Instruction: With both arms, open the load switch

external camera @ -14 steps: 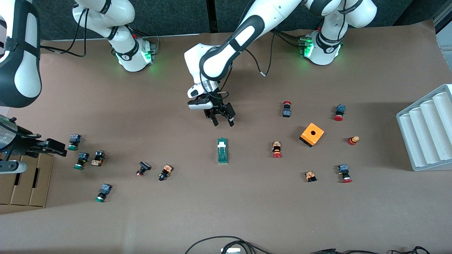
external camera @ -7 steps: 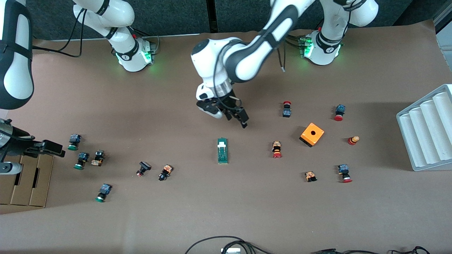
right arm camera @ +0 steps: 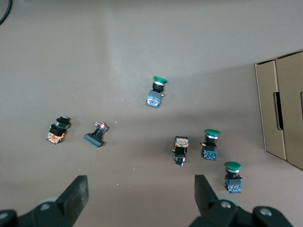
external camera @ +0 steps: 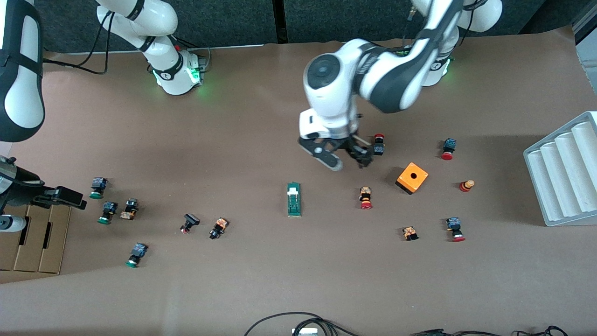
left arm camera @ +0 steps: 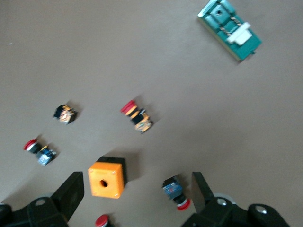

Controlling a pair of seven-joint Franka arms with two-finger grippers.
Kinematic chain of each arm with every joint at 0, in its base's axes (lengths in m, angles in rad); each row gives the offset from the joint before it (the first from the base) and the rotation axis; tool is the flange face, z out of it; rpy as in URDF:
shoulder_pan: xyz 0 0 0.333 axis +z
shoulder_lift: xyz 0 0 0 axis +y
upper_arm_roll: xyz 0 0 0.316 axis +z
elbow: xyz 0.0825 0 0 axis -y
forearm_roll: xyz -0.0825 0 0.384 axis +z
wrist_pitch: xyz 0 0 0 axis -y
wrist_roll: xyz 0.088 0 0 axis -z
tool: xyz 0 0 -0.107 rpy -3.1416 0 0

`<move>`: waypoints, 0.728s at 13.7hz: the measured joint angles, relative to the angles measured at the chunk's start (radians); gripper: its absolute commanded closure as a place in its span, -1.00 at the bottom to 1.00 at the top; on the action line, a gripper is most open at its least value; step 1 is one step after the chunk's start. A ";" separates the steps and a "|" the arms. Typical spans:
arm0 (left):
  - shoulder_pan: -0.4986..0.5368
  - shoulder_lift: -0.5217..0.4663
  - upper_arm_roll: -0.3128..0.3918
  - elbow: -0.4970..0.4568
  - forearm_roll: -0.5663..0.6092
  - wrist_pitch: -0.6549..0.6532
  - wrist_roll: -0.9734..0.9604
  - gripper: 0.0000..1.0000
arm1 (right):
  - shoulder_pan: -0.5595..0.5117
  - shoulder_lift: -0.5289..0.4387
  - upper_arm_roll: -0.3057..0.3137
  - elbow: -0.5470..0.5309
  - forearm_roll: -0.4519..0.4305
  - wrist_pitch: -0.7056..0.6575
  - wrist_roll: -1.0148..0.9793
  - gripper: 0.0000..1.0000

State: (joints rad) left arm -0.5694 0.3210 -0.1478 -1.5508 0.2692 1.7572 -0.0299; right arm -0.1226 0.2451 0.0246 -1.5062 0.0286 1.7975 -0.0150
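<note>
The load switch [external camera: 294, 199], a narrow dark-green block with a white piece at the end nearer the robots, lies flat mid-table; it also shows in the left wrist view [left arm camera: 229, 28]. My left gripper [external camera: 350, 161] hangs open and empty over bare table between the switch and the orange cube [external camera: 412, 178]. In its wrist view, the left gripper [left arm camera: 137, 191] frames the cube [left arm camera: 106, 178] and a red-capped button [left arm camera: 176, 193] below. My right gripper [external camera: 77, 198] waits open at the right arm's end of the table, over green-capped buttons [right arm camera: 209, 144]; in its own view the right gripper [right arm camera: 141, 193] holds nothing.
Red-capped push buttons [external camera: 366, 198] lie scattered around the orange cube. Green-capped ones [external camera: 108, 212] lie toward the right arm's end, beside a cardboard box [external camera: 32, 238]. A grey ribbed tray [external camera: 564, 172] stands at the left arm's end. Cables [external camera: 298, 322] lie at the front edge.
The left arm has swung toward its own end of the table, carrying its open gripper from above the switch's white end toward the orange cube. The right arm has hardly moved.
</note>
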 measured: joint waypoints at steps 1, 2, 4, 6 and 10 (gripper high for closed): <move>0.033 -0.023 0.000 0.000 -0.008 -0.008 0.020 -1.00 | -0.001 -0.001 -0.001 0.000 0.000 0.000 0.000 -1.00; 0.069 -0.048 0.001 0.001 -0.021 -0.022 0.031 -1.00 | 0.000 -0.006 -0.001 0.001 0.000 0.000 0.000 -1.00; 0.149 -0.092 0.002 0.005 -0.033 -0.076 0.038 -1.00 | 0.001 -0.017 0.005 0.002 0.000 0.000 0.000 -1.00; 0.241 -0.123 0.004 0.029 -0.036 -0.153 0.041 -1.00 | 0.014 -0.021 0.008 0.002 -0.001 -0.001 0.000 -1.00; 0.448 -0.128 0.007 0.074 -0.101 -0.182 0.062 -1.00 | 0.024 -0.020 0.010 0.001 -0.002 -0.025 0.000 -1.00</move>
State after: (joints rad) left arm -0.1209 0.1929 -0.1407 -1.4767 0.1681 1.5749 0.0318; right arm -0.0988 0.2253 0.0343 -1.5054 0.0267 1.7723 -0.0146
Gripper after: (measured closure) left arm 0.000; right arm 0.000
